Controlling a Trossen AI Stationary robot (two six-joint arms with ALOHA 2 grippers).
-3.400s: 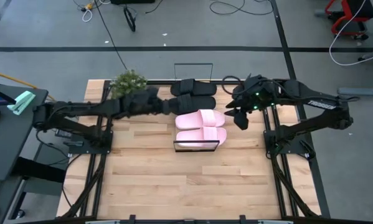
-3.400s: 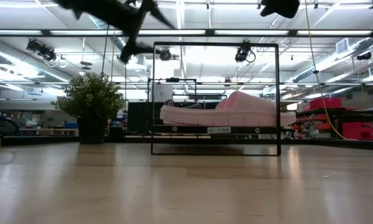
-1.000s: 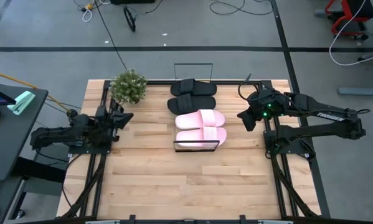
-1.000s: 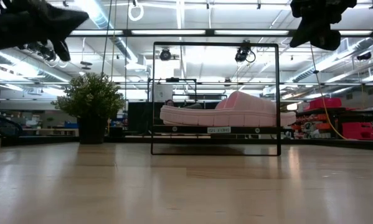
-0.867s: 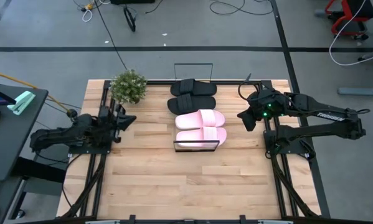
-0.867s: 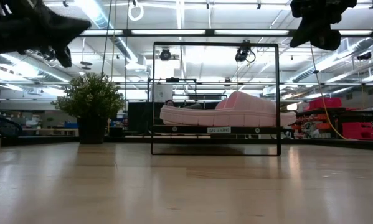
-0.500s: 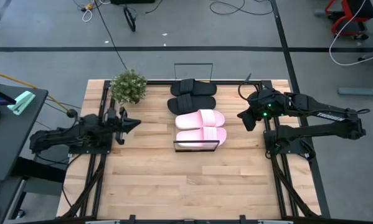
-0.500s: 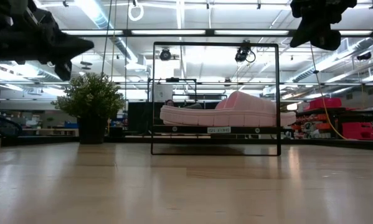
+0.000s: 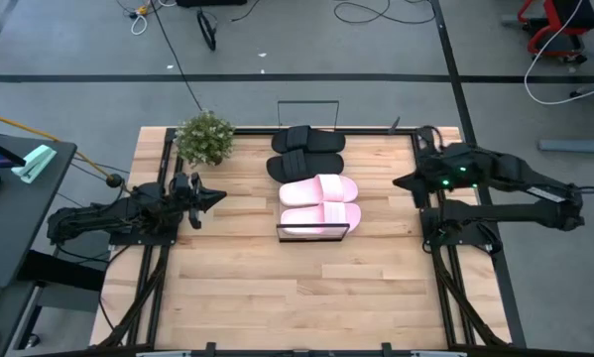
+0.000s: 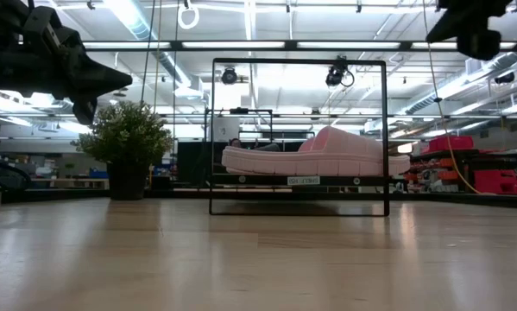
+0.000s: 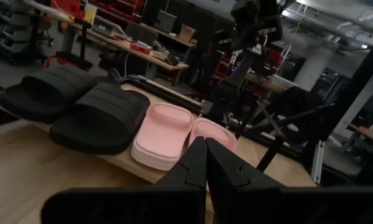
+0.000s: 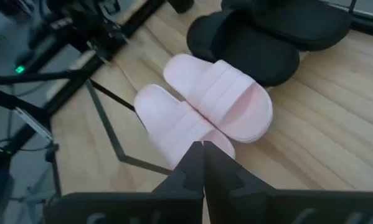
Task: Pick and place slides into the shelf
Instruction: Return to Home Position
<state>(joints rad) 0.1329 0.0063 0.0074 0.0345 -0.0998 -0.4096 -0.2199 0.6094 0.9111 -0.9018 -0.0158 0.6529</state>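
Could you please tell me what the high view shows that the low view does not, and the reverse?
Only the high view plainly shows the two black slides lined up behind the two pink slides. Only the low view shows the shelf's wire frame as an upright rectangle, and the ceiling lights. Both show a pink slide, the potted plant, and the left gripper and right gripper clear of the shelf.

two pink slides (image 9: pixel 319 188), two black slides (image 9: pixel 306 166) (paired)

My left arm (image 9: pixel 108 216) and right arm (image 9: pixel 510 173) are both matte black, chunky jointed links; right one's got a tiny green light (image 9: pixel 445 181), fingers (image 11: pixel 190 165) taper to wedges.
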